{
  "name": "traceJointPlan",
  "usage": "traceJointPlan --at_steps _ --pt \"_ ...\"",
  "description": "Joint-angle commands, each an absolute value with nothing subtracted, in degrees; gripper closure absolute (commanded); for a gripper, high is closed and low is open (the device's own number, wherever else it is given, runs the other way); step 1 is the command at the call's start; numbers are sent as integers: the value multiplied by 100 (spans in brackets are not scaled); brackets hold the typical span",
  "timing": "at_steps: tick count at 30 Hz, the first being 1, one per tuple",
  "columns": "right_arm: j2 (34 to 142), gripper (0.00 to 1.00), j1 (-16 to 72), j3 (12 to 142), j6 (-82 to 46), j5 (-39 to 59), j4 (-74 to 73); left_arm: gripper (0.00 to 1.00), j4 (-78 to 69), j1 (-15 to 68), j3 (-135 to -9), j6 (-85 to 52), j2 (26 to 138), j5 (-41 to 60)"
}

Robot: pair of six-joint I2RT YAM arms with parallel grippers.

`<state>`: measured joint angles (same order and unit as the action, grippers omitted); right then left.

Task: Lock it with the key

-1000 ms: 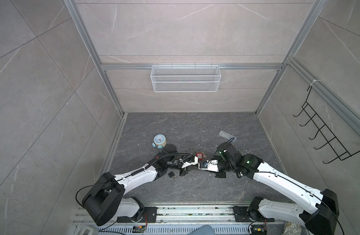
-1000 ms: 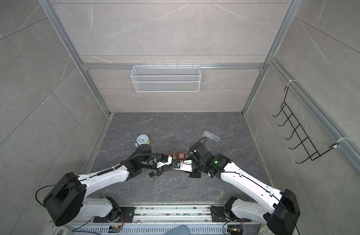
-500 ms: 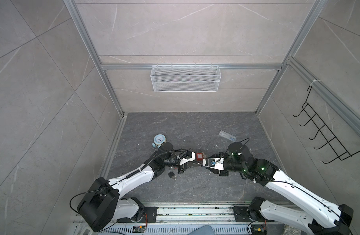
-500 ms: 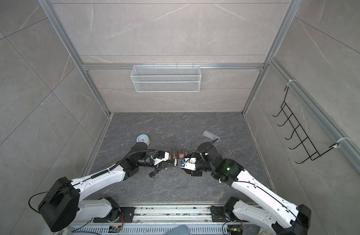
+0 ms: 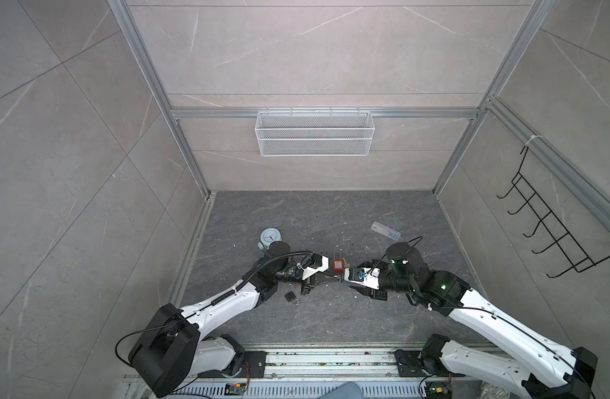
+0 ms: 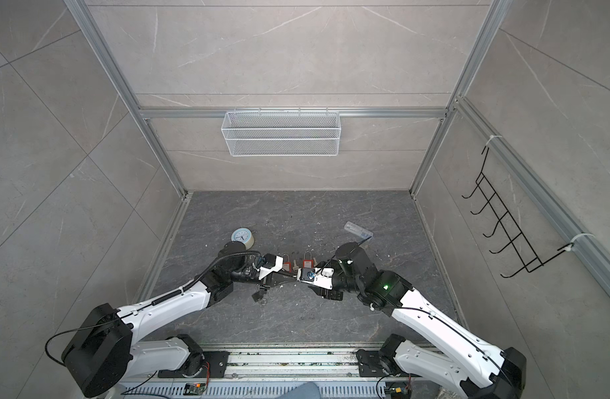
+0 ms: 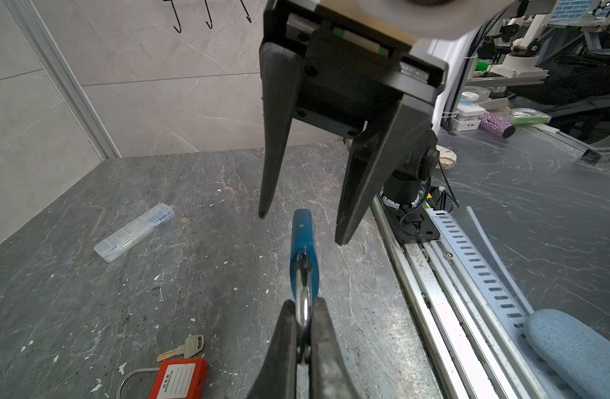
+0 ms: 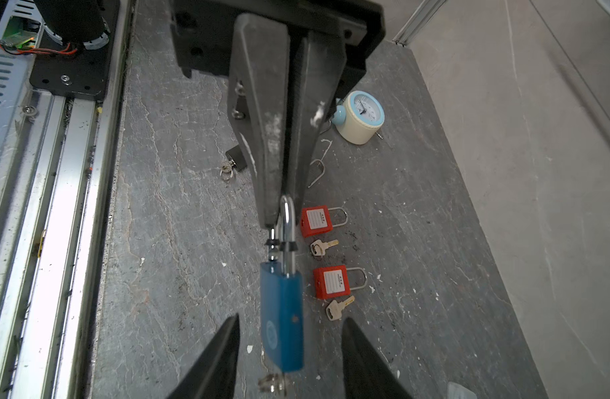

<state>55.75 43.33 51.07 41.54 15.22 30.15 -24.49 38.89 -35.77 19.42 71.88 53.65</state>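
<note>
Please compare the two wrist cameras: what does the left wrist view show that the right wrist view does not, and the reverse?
Only left wrist: the clear case in full and the wall hooks. Only right wrist: the clock, a black padlock, a second red padlock, and keys at the base of the blue padlock. Both: the left gripper shut on the blue padlock's shackle, the open right gripper either side of its body, and a red padlock with a key beside it.
</note>
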Motion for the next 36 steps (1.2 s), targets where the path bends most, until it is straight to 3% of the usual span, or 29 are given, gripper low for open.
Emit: traceJointPlan --at_steps 1,8,12,17,18,36 --pt "5672 51 4271 5188 4016 1671 3025 100 -2815 3894 -3582 1872 6994 5819" --pt "6049 59 4201 5576 4157 2311 3697 100 -2743 3894 -3586 1986 6917 5804" --pt "6183 69 4175 5732 4226 2627 3948 100 -2733 3900 -3573 2032 6886 5731" --pt "6343 99 4158 5983 4327 2923 4309 100 -2708 3902 -3559 2110 6820 5626" --pt "6369 100 4158 6019 4333 2931 4344 100 -2707 3905 -3560 2117 6814 5617" --pt "6419 100 4148 5930 4437 3515 3350 100 -3377 4311 -3556 1654 7245 5599"
